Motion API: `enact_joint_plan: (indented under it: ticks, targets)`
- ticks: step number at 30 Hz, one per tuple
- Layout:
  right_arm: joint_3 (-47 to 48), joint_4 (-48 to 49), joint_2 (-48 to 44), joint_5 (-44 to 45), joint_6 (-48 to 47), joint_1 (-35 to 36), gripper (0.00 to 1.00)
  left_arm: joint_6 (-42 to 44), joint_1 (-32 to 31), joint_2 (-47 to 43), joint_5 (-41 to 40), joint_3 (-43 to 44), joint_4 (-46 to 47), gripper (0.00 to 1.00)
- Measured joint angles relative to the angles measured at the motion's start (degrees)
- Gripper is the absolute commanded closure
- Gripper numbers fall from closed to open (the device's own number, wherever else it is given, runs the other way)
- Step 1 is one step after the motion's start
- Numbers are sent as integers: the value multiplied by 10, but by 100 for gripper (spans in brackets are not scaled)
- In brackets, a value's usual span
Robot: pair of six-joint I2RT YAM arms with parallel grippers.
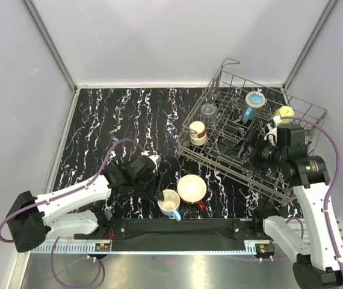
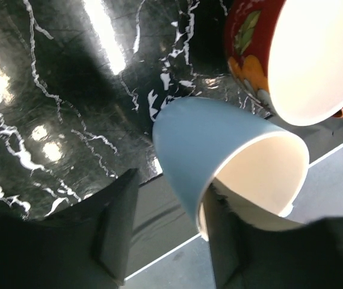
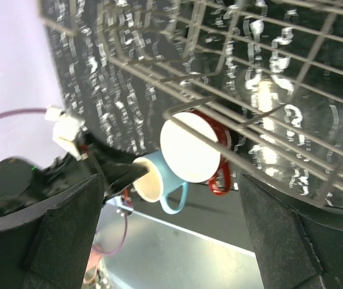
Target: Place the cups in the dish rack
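- light-blue mug (image 1: 170, 205): upright near the table's (image 1: 111, 120) front edge, just beside the red mug (image 1: 192, 188), outside the dish rack (image 1: 234, 173).
- left gripper (image 2: 170, 208): parted, straddling its wall for a rim pinch, not clamped.
- right gripper (image 3: 171, 192): wide open, empty, over the rack.

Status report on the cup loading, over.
Left gripper open, straddling wall of light-blue mug, not clamped. Right gripper open, above dish rack. Red mug close beside, may get nudged.
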Motion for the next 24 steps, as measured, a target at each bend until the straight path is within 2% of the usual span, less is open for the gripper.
enact_joint_plan:
  ticks: [4,11,14,18,21,24]
  targets:
    - [-3,11,0,-24,1,1,0,-1,-2,3,4,-2,15,77]
    - [-5,14,11,-40,2,1,1,2,-1,5,-6,-9,6,100]
    - [-5,20,12,-43,3,1,0,2,-1,-5,-11,-8,-6,100]
    - [-9,26,17,-44,2,1,0,12,-1,-45,-40,11,-75,100]
    - [-17,34,20,-47,3,1,0,32,-1,-73,-65,71,-138,100]
    - [-24,40,22,-57,5,1,0,55,-1,-100,-81,140,-151,100]
